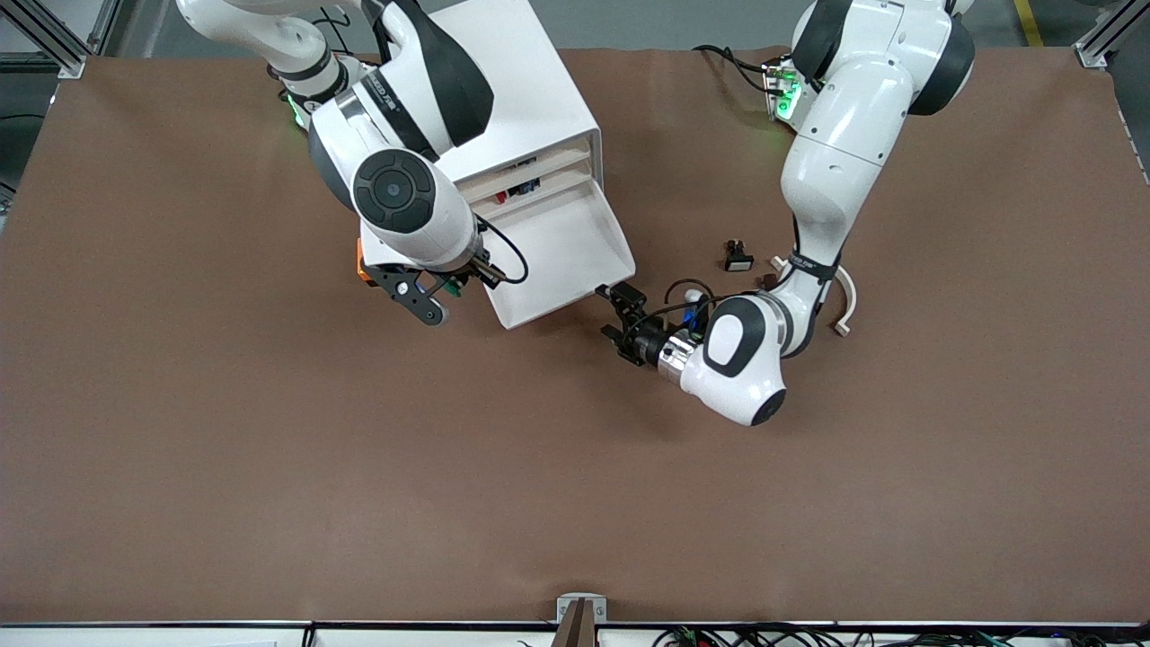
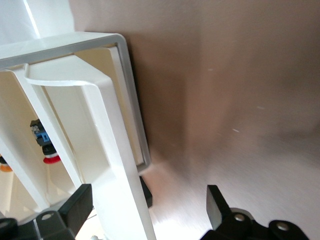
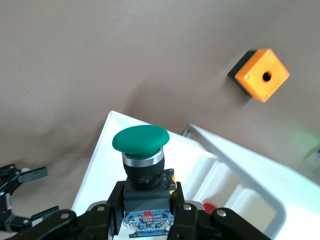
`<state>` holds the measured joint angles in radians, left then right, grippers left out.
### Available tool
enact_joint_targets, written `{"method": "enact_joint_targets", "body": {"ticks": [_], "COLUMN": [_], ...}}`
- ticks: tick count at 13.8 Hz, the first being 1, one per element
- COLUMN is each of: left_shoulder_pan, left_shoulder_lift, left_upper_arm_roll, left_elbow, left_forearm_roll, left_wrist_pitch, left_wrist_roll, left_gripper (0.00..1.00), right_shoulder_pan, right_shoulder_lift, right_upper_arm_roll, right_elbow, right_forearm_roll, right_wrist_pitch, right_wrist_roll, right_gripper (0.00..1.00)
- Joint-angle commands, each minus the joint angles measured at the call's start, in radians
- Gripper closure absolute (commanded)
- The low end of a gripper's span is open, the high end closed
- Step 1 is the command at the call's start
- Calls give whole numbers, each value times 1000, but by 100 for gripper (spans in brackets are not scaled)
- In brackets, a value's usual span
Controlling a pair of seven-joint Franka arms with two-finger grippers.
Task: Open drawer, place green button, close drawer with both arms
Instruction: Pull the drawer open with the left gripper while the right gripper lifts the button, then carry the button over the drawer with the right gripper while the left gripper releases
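The drawer (image 1: 575, 270) is pulled out of the white cabinet (image 1: 530, 90), and its tray shows nothing in it. My right gripper (image 1: 438, 293) is shut on the button (image 1: 455, 288) and holds it up beside the drawer's corner at the right arm's end. In the right wrist view the green cap (image 3: 140, 139) hangs over the drawer's rim (image 3: 97, 160), gripped by its black body in my right gripper (image 3: 148, 202). My left gripper (image 1: 614, 313) is open at the drawer's other front corner. In the left wrist view its fingers (image 2: 77, 205) straddle the drawer's front wall (image 2: 117, 190) without clamping it.
An orange cube (image 1: 361, 268) (image 3: 260, 75) lies on the table by the right gripper. A black switch with a white cap (image 1: 738, 260) and a curved white part (image 1: 846, 305) lie near the left arm. An upper drawer shows red and black parts (image 1: 521, 190).
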<state>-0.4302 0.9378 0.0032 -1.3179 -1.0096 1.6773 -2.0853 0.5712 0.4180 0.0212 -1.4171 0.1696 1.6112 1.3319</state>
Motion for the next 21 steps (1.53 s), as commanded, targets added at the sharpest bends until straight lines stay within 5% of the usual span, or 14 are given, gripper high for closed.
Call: {"method": "enact_joint_targets", "body": {"ticks": [1, 9, 15, 21], "left_shoulder_pan": [1, -10, -74, -145], "left_shoulder_lift": [-42, -138, -206, -212], "left_upper_arm_roll": [58, 265, 258, 258], "left_elbow": [37, 60, 45, -23], "left_forearm_roll": [60, 319, 601, 628], "left_wrist_pitch": [-5, 4, 34, 148], "left_wrist_roll": [7, 152, 399, 599], "left_gripper": [0, 0, 0, 0], "right_shoulder_pan": [39, 117, 159, 171], "right_shoulder_lift": [-13, -13, 10, 62], "right_upper_arm_roll": [-9, -7, -7, -6], "right_elbow": [-72, -292, -339, -338], "right_forearm_roll": [25, 74, 96, 96], "right_wrist_pitch": [93, 360, 461, 503], "right_wrist_roll": [134, 312, 312, 312], "right_gripper": [71, 72, 70, 70]}}
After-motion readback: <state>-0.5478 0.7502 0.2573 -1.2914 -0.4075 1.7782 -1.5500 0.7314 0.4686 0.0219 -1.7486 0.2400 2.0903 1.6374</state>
